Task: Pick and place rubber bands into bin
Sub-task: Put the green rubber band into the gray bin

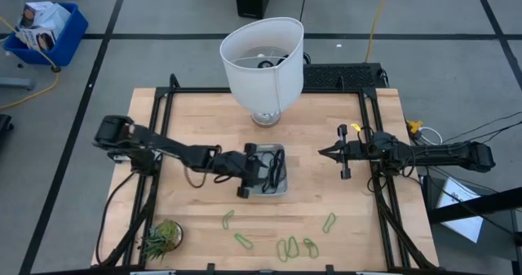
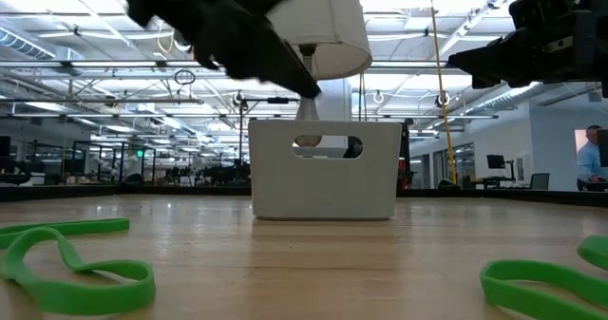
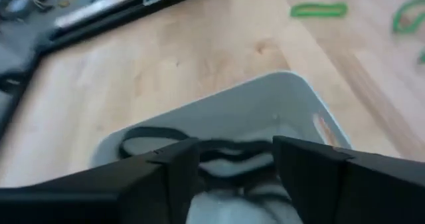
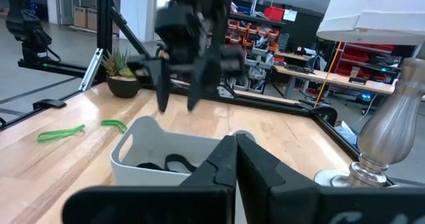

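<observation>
Bands first: dark rubber bands (image 3: 156,132) already lay coiled inside the bin (image 1: 280,151), which sat near the middle of the tabletop (image 1: 196,128) just in front of the lamp (image 1: 263,59). Your left gripper (image 1: 263,170) hung right over that bin, and in its own wrist view the two fingers (image 3: 312,167) stood clearly apart with nothing caught between them, dark loops lying below in the tray. So, as I read it, you were at the release end of a drop, with the load down in the bin rather than in the gripper. Your right gripper (image 1: 341,153) waited off to the bin's right, well clear of it, fingers pressed together and carrying nothing. Out on the front of the tabletop a scatter of light-green rubber bands (image 1: 287,246) was left to collect, one (image 1: 329,222) lying apart toward the right and another (image 1: 228,219) nearer the left, with the small spiky plant (image 1: 161,237) at the front left corner. My call for the next move: lift the left gripper straight up out of the bin, swing toward the nearest green loop, come down with fingers apart, and pinch low, since thin floppy bands lying flat on wood slip away easily.
</observation>
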You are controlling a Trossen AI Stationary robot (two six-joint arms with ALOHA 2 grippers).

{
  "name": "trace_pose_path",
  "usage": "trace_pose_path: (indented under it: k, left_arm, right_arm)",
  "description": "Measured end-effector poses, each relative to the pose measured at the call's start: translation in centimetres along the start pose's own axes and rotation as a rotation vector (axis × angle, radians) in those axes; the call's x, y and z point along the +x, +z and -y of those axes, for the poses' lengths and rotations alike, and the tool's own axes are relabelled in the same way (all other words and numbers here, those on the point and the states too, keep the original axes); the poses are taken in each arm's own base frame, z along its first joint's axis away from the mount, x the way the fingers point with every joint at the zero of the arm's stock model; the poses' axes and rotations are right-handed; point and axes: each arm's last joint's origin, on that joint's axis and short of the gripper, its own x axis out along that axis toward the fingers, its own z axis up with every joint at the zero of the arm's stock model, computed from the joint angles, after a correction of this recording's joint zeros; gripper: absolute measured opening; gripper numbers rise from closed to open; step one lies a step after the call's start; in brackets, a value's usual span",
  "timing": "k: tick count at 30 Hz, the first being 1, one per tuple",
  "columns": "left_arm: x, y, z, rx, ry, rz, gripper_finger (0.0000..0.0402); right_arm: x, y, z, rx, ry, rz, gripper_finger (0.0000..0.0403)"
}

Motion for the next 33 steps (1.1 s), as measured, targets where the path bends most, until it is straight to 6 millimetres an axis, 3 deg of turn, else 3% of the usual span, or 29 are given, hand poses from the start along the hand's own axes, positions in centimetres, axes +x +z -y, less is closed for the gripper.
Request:
trace_pose_path:
  k: [4, 7, 8, 13, 16, 20, 33]
  left_arm:
    - [-3.5, 0.3, 1.1, 0.074, 0.097, -0.070, 0.0108]
    - [-6.3, 0.0, 1.0, 0.026, 0.137, 0.018, 0.0026]
    - [-7.2, -0.5, 1.0, 0.007, 0.142, 0.055, 0.0014]
    - [-10.4, -3.9, 0.7, -0.110, 0.158, 0.331, 0.0009]
    - [-11.1, -6.4, 1.1, -0.181, 0.105, 0.475, 0.0005]
    - [-11.3, -8.9, 2.0, -0.198, 0.093, 0.505, 0.0003]
    - [-11.1, -10.1, 2.4, -0.093, 0.140, 0.439, 0.0002]
  right_arm:
    - [0.0, 0.1, 0.0, -0.002, 0.001, 0.012, 0.0000]
    - [0.0, 0.2, 0.0, -0.003, 0.000, 0.017, 0.0000]
    - [0.0, 0.2, 0.0, -0.003, 0.001, 0.017, 0.0000]
    - [0.0, 0.2, 0.0, -0.006, 0.001, 0.017, 0.0000]
    - [0.0, 0.2, 0.0, -0.011, 0.000, 0.026, 0.0000]
    - [0.0, 0.3, 0.0, -0.013, 0.002, 0.029, 0.0000]
    - [0.1, 0.2, -0.1, -0.009, 0.031, 0.023, 0.0000]
